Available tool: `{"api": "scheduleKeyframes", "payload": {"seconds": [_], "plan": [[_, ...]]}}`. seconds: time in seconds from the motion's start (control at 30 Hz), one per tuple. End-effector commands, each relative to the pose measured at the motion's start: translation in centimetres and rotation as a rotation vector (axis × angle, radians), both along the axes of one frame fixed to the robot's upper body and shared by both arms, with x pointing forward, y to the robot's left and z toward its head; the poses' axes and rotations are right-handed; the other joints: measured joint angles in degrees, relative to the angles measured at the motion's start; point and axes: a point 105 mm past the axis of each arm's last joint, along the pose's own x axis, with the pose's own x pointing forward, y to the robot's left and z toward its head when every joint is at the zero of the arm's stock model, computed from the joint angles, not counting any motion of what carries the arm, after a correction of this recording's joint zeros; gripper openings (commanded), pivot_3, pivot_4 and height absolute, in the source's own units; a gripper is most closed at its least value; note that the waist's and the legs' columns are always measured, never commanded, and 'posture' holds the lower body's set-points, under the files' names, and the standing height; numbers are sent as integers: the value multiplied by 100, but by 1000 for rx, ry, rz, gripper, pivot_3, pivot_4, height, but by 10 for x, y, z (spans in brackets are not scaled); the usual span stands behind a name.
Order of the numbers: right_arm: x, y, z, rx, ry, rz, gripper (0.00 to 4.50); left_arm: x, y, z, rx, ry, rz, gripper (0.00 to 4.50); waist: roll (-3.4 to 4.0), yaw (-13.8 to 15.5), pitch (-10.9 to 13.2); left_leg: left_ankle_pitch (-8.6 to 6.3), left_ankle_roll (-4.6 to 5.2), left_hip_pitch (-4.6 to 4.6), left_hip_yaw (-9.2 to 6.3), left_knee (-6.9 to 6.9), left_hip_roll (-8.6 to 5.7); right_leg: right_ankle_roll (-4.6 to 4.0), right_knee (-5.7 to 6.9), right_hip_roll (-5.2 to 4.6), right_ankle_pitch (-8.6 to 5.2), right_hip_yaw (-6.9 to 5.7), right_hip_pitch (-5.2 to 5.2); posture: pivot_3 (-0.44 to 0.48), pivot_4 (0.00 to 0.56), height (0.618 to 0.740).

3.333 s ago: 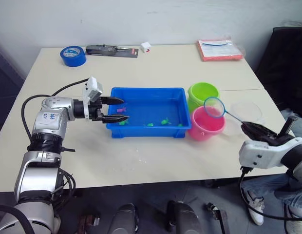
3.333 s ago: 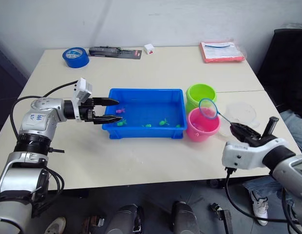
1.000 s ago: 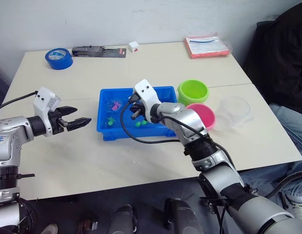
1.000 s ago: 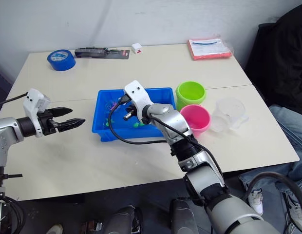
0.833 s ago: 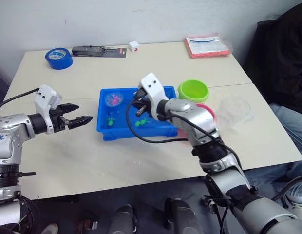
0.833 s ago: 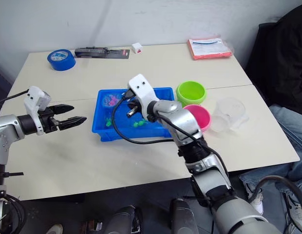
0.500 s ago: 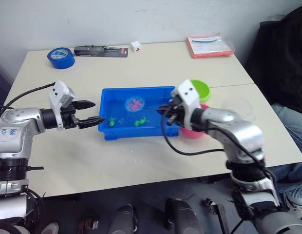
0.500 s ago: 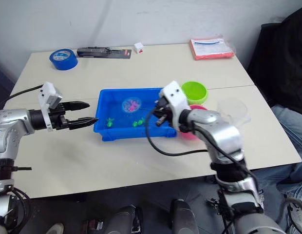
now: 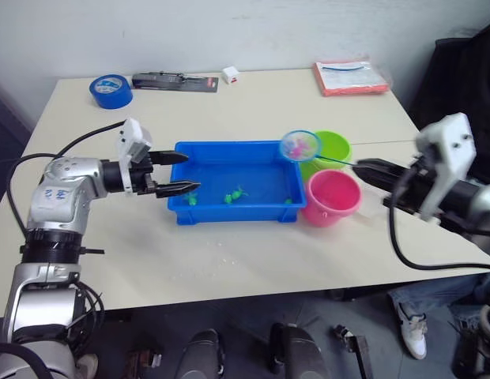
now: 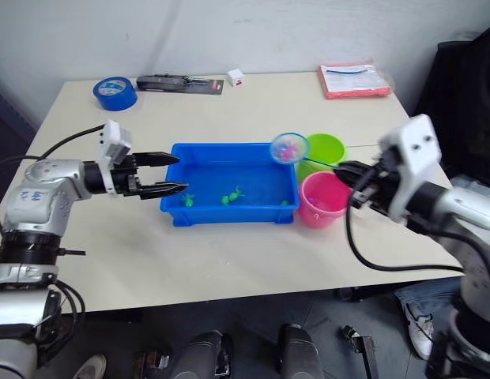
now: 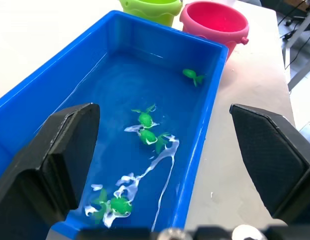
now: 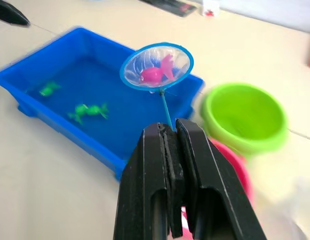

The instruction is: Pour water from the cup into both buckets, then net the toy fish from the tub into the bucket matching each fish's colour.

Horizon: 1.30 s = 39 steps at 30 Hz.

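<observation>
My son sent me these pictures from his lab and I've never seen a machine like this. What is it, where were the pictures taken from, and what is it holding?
It is a humanoid robot with two arms, each ending in a two-fingered black gripper. Two pictures come from cameras in its head looking down at a beige table; the other two from cameras on its wrists. The right gripper is shut on the thin light blue stick of a small blue-ringed scoop net, raised with a pink toy fish inside. The left gripper is open at the end of a shallow bright blue plastic tub, where green toy fish float. Beside the tub stand a lime green bucket and a pink bucket.
</observation>
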Motion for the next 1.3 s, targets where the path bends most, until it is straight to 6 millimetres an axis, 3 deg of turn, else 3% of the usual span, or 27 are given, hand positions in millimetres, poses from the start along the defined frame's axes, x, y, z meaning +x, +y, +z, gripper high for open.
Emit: {"api": "scheduleKeyframes", "payload": {"seconds": [0.03,0.23,0.43,0.6,0.87,1.1,1.3], "plan": [[-20,-11,5,-92,-35,-32,782,5,-3,10,8,-47,-31,4482,0,17,0,0,0,1,1,0,0,0,0,0,0,0,0,0,150,737],[-33,-28,-14,-316,-18,-132,782,15,-12,8,9,-45,-62,4482,-2,65,-1,0,1,3,9,1,0,3,-4,1,1,3,1,0,150,737],[-26,-23,-25,-545,-117,-132,782,19,-17,6,5,-43,-83,4482,-3,82,-1,-1,2,4,11,3,0,4,-5,2,2,4,2,0,150,737],[-23,-18,-31,-855,-255,-81,782,19,-15,5,6,-40,-81,4482,-4,99,-1,-1,2,2,10,6,-1,4,-6,2,2,2,3,0,150,737],[-22,-19,-29,-1204,-435,20,782,19,-14,3,5,-37,-77,4482,-5,101,-1,-1,2,3,9,8,0,6,-10,2,3,0,7,0,150,737],[-31,-20,-27,-1208,-454,56,782,18,-13,2,3,-35,-74,4482,-5,101,-1,-1,2,4,6,11,0,6,-12,3,3,-2,12,0,150,737],[-29,-12,9,-1109,-485,64,782,19,-3,6,-6,-46,-37,4482,-5,65,-1,-1,2,8,3,14,4,7,-13,6,3,-1,14,0,150,737]]}}
